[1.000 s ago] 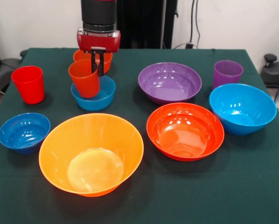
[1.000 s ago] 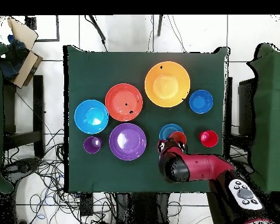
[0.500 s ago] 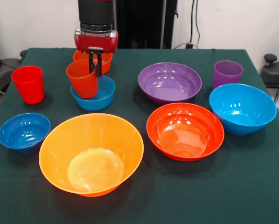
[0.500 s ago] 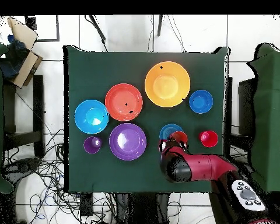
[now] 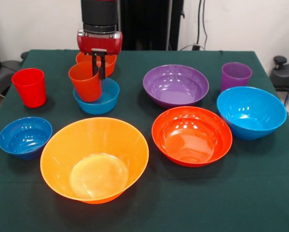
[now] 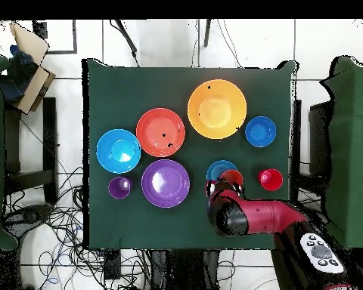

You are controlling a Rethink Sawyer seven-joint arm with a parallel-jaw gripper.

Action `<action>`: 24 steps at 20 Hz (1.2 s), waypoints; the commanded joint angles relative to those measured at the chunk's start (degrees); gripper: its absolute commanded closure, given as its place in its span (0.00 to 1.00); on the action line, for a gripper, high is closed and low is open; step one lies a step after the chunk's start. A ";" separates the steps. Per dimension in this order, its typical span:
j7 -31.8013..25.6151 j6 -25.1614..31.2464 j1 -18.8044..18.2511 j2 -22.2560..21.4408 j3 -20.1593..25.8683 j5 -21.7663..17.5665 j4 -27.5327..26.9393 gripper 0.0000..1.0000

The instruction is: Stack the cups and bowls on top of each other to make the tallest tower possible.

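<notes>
My gripper (image 5: pixel 99 75) is shut on the right rim of the orange-red cup (image 5: pixel 85 82), one finger inside and one outside. The cup tilts, its base down inside the small light blue bowl (image 5: pixel 106 100). Just behind stands the small orange bowl (image 5: pixel 110 61). The red cup (image 5: pixel 29 87) is at the left, the purple cup (image 5: pixel 236 75) at the right. Toward the front sit the big yellow-orange bowl (image 5: pixel 94 158), the red-orange bowl (image 5: pixel 191 136), the purple bowl (image 5: pixel 176 85), the large light blue bowl (image 5: pixel 251 112) and the small dark blue bowl (image 5: pixel 25 137). From overhead the arm (image 6: pixel 249 216) hides the gripper, with the orange-red cup (image 6: pixel 233 178) showing at its tip.
Every piece stands apart on the dark green tablecloth (image 5: pixel 260 203), and no two are nested except the cup in the small bowl. Cables and a cardboard box (image 6: pixel 29 64) lie on the floor beyond the table's edges in the overhead view.
Over the last second the gripper shifted slightly to the left with the orange-red cup. Nothing has moved in the last half second.
</notes>
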 commanded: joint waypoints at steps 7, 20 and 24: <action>2.37 3.64 2.21 -0.48 4.50 -0.22 0.77 1.00; 3.56 3.59 3.64 -0.68 3.51 0.59 1.00 1.00; 3.55 3.03 3.30 -0.78 3.81 0.45 1.05 1.00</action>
